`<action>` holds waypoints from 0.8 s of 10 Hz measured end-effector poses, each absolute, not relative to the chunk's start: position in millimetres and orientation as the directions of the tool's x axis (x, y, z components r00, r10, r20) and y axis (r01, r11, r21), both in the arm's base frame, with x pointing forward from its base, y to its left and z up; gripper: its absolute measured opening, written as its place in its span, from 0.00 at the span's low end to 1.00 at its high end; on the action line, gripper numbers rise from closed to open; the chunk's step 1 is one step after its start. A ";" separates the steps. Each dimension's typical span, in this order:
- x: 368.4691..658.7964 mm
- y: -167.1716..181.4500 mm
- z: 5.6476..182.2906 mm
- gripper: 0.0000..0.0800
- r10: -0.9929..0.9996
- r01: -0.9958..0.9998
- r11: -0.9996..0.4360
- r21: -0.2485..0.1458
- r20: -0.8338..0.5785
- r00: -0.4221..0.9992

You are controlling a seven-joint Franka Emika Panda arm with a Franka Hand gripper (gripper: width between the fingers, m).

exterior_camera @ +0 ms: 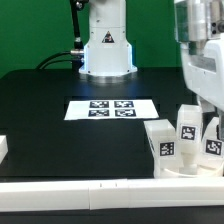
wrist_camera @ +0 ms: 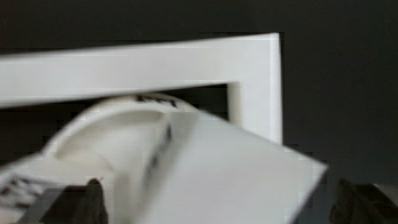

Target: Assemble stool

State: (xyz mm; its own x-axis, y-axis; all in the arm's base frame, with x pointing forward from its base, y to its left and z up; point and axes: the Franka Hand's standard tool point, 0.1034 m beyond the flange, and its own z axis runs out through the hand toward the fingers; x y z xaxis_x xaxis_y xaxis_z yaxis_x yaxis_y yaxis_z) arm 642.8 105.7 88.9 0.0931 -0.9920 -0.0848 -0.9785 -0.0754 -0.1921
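The stool stands at the exterior view's right near the front bar: three chunky white legs with tags [exterior_camera: 160, 143] [exterior_camera: 187, 124] [exterior_camera: 214, 140] rise from a flat white seat [exterior_camera: 178, 168]. My gripper [exterior_camera: 209, 122] has come down over the rightmost leg. In the wrist view my gripper [wrist_camera: 221, 198] has its dark fingertips [wrist_camera: 80, 200] on either side of a broad white leg [wrist_camera: 240, 165] that fills the gap from finger to finger. Another rounded white tagged part [wrist_camera: 107, 125] lies beside it.
The marker board [exterior_camera: 110, 108] lies mid-table before the robot base [exterior_camera: 107, 50]. Long white border bars run along the front [exterior_camera: 90, 190] and left [exterior_camera: 3, 148]. A bar corner shows in the wrist view [wrist_camera: 249, 60].
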 end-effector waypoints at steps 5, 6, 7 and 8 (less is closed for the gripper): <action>643.3 107.7 91.4 0.81 -0.895 -0.879 -0.432 -0.200 -0.026 0.446; 643.6 110.8 94.6 0.81 -0.755 -0.738 -0.649 -0.185 0.036 0.655; 643.9 114.1 97.2 0.81 -0.591 -0.573 -0.801 -0.174 0.075 0.803; 641.6 116.6 95.7 0.81 -0.417 -0.401 -0.902 -0.162 0.083 0.905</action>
State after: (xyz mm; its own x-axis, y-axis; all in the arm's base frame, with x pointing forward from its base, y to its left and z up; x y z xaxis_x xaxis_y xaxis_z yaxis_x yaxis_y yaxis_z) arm 641.6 116.6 95.7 0.9050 -0.4171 0.0834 -0.4006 -0.9018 -0.1621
